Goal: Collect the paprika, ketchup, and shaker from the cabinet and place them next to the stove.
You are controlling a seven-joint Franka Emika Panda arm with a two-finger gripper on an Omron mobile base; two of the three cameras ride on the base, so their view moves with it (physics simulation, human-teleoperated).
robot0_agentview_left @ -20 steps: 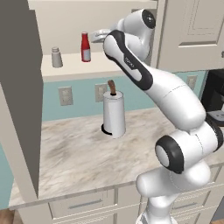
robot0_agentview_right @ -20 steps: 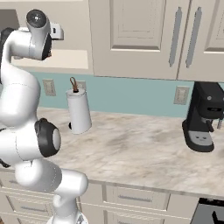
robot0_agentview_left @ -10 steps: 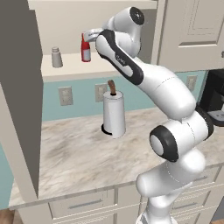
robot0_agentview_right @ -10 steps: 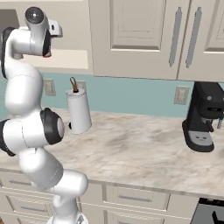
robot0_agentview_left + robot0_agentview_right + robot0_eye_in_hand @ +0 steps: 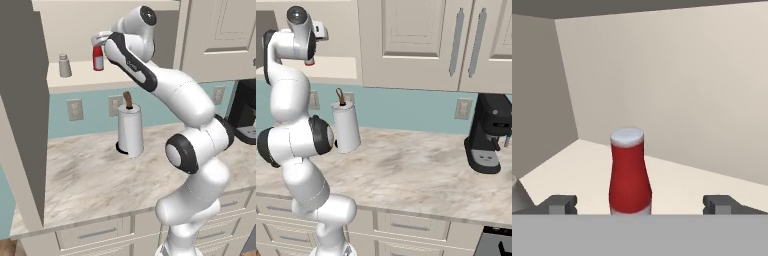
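Gripper (image 5: pixel 640 205) jaws stand wide apart, empty, with the ketchup (image 5: pixel 630 172) upright between the fingertips (image 5: pixel 559 204) at 12 o'clock in the hand view, not yet clamped. On the cabinet (image 5: pixel 115 80) shelf the shaker (image 5: pixel 64 65) sits well off at 9 o'clock from the bottle in the left base view. Judging by this, the ketchup and shaker are not yet moved; the paprika cannot be made out. No readable writing or brand shows.
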